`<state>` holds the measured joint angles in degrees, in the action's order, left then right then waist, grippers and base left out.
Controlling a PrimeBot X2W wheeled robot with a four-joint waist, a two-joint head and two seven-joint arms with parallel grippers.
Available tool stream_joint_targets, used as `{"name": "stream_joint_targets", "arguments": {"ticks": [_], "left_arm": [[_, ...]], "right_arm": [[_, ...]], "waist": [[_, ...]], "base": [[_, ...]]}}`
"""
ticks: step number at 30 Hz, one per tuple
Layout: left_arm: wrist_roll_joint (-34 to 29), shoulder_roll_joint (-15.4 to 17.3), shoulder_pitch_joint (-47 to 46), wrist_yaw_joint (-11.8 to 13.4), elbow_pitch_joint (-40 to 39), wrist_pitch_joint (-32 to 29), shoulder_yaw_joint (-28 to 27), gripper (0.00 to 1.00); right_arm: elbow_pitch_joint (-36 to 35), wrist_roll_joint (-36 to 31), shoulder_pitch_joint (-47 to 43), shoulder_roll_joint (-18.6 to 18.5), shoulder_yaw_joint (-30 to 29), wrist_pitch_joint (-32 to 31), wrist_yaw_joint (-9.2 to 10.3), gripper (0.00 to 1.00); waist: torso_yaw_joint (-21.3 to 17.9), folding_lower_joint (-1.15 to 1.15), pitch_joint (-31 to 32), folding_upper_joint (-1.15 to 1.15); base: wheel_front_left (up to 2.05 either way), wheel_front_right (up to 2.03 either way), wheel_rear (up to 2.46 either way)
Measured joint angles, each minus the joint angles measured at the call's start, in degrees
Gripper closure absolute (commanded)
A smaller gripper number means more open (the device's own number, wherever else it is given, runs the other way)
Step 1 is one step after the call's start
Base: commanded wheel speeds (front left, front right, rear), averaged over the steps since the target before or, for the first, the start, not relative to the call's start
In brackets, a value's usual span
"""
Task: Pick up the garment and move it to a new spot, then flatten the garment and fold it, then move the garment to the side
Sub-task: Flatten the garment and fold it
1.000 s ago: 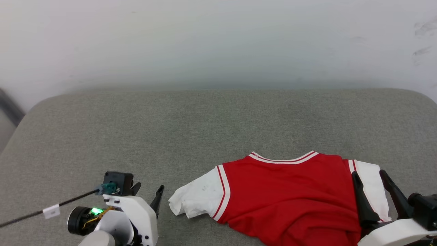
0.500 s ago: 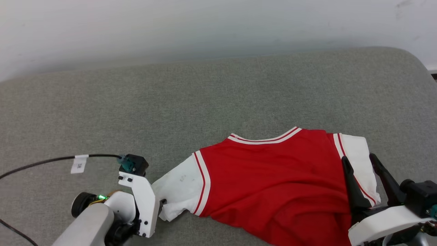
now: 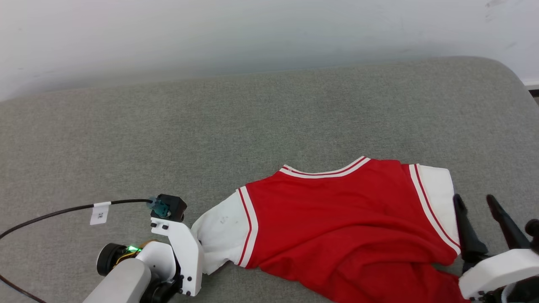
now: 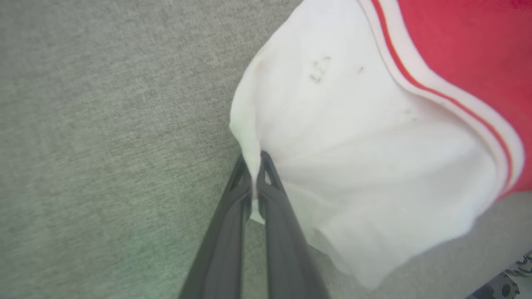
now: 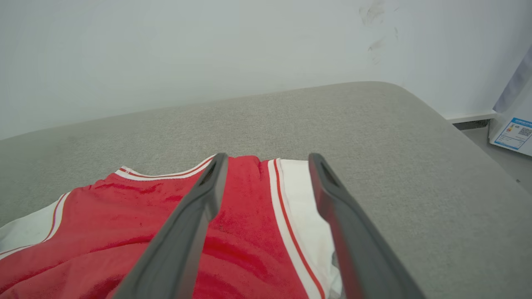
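The garment (image 3: 337, 210) is a red jersey with white short sleeves and striped trim, lying plain side up and rumpled at its near edge. In the left wrist view my left gripper (image 4: 253, 161) is shut on the outer edge of the white sleeve (image 4: 353, 133), and the cloth puckers at the pinch. The left wrist housing (image 3: 181, 248) hides that pinch in the head view. My right gripper (image 3: 473, 201) stands open just beyond the other white sleeve (image 3: 438, 189), with nothing between its fingers. In the right wrist view the right gripper (image 5: 268, 160) hangs open above that sleeve's striped seam.
The garment lies on a wide grey fabric surface (image 3: 210, 126) that ends at a pale wall behind. Its rounded right edge (image 5: 436, 116) drops to the floor, where a white box (image 5: 513, 124) stands. A black cable with a white tag (image 3: 100, 212) trails left from my left wrist.
The camera shifted early on. My left gripper went to the white sleeve's edge and shut on it. My right gripper slid right, off the other sleeve, still open.
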<state>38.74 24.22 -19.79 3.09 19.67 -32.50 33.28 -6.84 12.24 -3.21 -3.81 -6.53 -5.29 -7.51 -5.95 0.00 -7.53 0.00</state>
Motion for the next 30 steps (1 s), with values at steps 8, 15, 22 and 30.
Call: {"name": "stream_joint_targets", "arguments": {"ticks": [8,15,22,30], "left_arm": [[-2.03,0.13,1.35,2.61,-6.48,7.65,-1.93,1.0],[-4.03,0.86,1.27,4.04,-13.99,11.31,-2.7,1.0],[-5.76,0.85,-0.94,4.54,-19.12,12.61,-2.63,1.0],[-6.32,-0.03,-3.15,3.98,-19.79,14.17,-2.11,1.0]], "right_arm": [[8.38,5.78,0.52,-4.23,-12.02,-7.59,0.0,0.0],[16.04,11.04,3.89,-9.17,-15.73,-20.52,0.01,0.0],[20.24,13.04,16.41,-12.73,-12.68,-36.42,0.01,0.0],[25.9,11.77,24.03,-13.59,-13.86,-43.46,0.0,0.0]], "waist": [[3.62,0.0,1.14,0.0],[6.41,0.0,-0.68,0.0],[8.17,0.01,-6.12,0.0],[10.77,0.01,-10.54,0.0]], "base": [[0.0,0.0,0.0],[0.0,0.0,0.0],[0.0,0.0,0.0],[0.0,0.0,0.0]]}}
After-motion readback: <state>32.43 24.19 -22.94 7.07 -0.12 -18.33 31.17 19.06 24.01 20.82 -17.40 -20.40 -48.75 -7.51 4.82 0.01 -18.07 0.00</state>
